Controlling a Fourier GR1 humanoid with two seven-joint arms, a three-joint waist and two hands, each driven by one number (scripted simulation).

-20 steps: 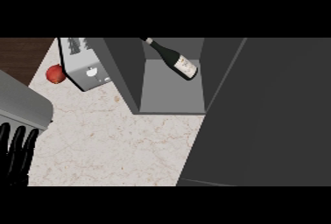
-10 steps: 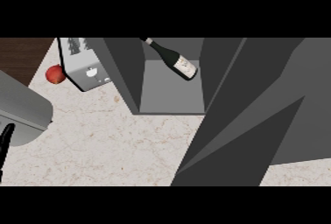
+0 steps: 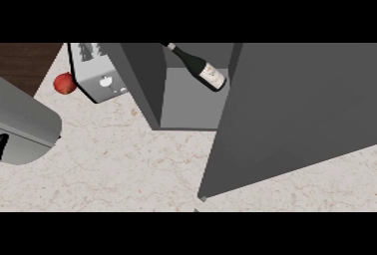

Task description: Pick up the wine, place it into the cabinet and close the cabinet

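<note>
The wine bottle (image 3: 200, 68), dark with a pale label, lies tilted inside the grey cabinet (image 3: 147, 84) at the top middle. The cabinet's wide grey door (image 3: 294, 114) hangs over the counter on the right and covers the opening's right part. At the left edge a grey forearm (image 3: 22, 124) comes in, and only a black sliver of my left hand (image 3: 2, 144) shows beside it, well away from the bottle and the door. My right hand shows nowhere in the head view.
A silver toaster (image 3: 99, 74) stands left of the cabinet, with a red apple (image 3: 65, 83) beside it near the counter's edge. Speckled beige counter (image 3: 125, 169) spreads in front of the cabinet. Dark wood (image 3: 26, 60) lies beyond the top left corner.
The cabinet door has swung, its lower edge lifting and uncovering counter at the lower right. My left hand has slid left, almost out of view. The bottle has stayed put.
</note>
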